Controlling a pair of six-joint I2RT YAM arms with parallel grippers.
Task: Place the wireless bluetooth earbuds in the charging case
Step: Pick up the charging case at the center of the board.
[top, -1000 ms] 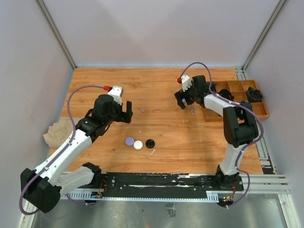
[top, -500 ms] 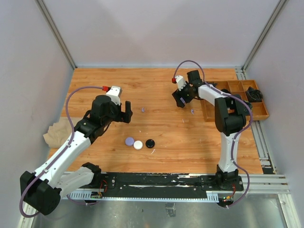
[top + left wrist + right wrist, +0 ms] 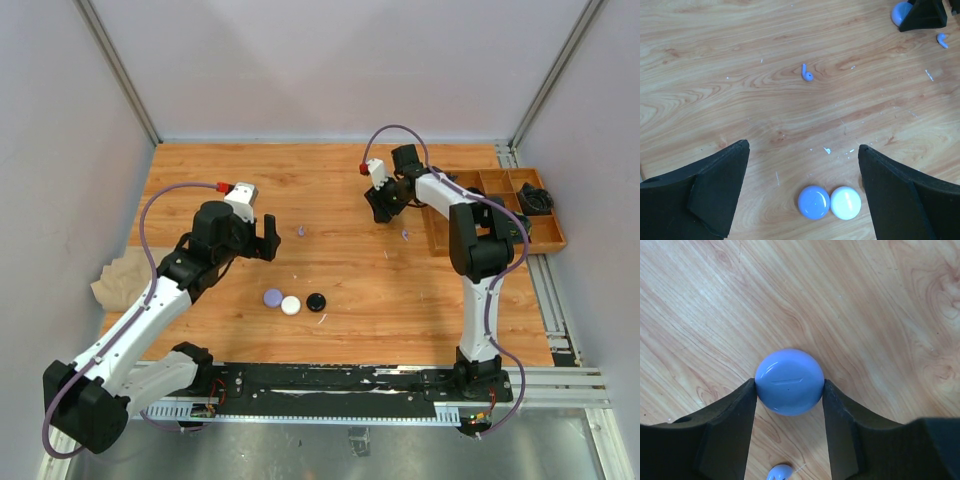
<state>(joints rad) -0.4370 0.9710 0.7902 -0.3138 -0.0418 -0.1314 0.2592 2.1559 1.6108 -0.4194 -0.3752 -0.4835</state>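
Moved: right claw [image 3: 789,390] lowered, now pinching lavender case [image 3: 789,377].
Left claw [image 3: 802,150]: wide open, empty.
Handling: lavender earbud [image 3: 807,73] likely light, slick, tiny; pinch its stem.

Seen from above, the lavender earbud [image 3: 301,231] lies on bare bench [image 3: 330,180], open all round. The nearest clutter, three round cases [image 3: 291,303] in a row, sits well apart at its 6 o'clock. The right gripper's [image 3: 788,384] jaws have no slack: a lavender case [image 3: 789,374] fills the gap, touching both.
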